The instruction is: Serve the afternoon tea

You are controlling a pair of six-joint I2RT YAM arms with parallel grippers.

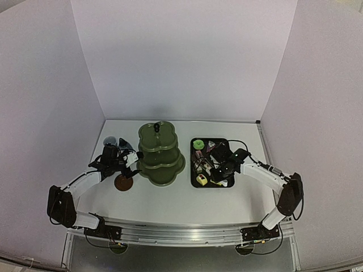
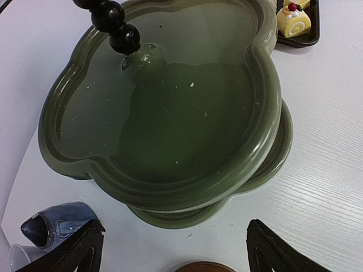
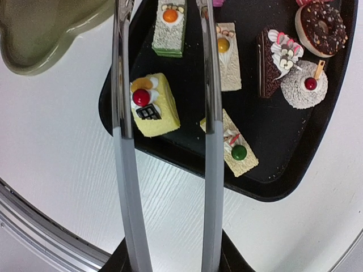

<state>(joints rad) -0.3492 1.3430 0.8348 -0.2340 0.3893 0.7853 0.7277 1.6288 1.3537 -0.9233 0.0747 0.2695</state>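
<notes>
Tongs (image 3: pixel 126 170) fill the right gripper (image 1: pixel 229 163): its jaws are drawn partway in and clamped on the handle end, and the two slim, shiny blades run toward 12 o'clock in the wrist view, over the black tray (image 3: pixel 272 190). The frame edge cuts off their tips, so I cannot tell whether they touch anything. In the gap between the blades show a green layered slice (image 3: pixel 169 28) with an orange ball on top and, nearer the gripper, a yellow cube cake (image 3: pixel 156 110) with a cherry. A pale slice (image 3: pixel 231 62) lies just outside the right blade. A chocolate wedge (image 3: pixel 278 62), a coconut dome (image 3: pixel 303 88) and a chocolate doughnut (image 3: pixel 320 25) sit toward 2 o'clock.

These cakes look light, soft and easily marked, with loose toppings, and smooth blades would likely slip on icing. My judgement: take one low on its two bare long sides, squeeze gently, keep it level.

The left gripper (image 2: pixel 173 252) gapes wide and holds nothing, at 9 o'clock of the olive-green stand (image 2: pixel 266 130), whose glossy upper tiers show only crumbs; it looks heavy and stable. A brown saucer (image 2: pixel 198 266), a dark-blue pot (image 2: pixel 54 224) and a pale cup (image 2: pixel 12 258) lie close by that gripper. On the tabletop (image 1: pixel 170 201) the tray sits at 3 o'clock of the stand, just beside it.
</notes>
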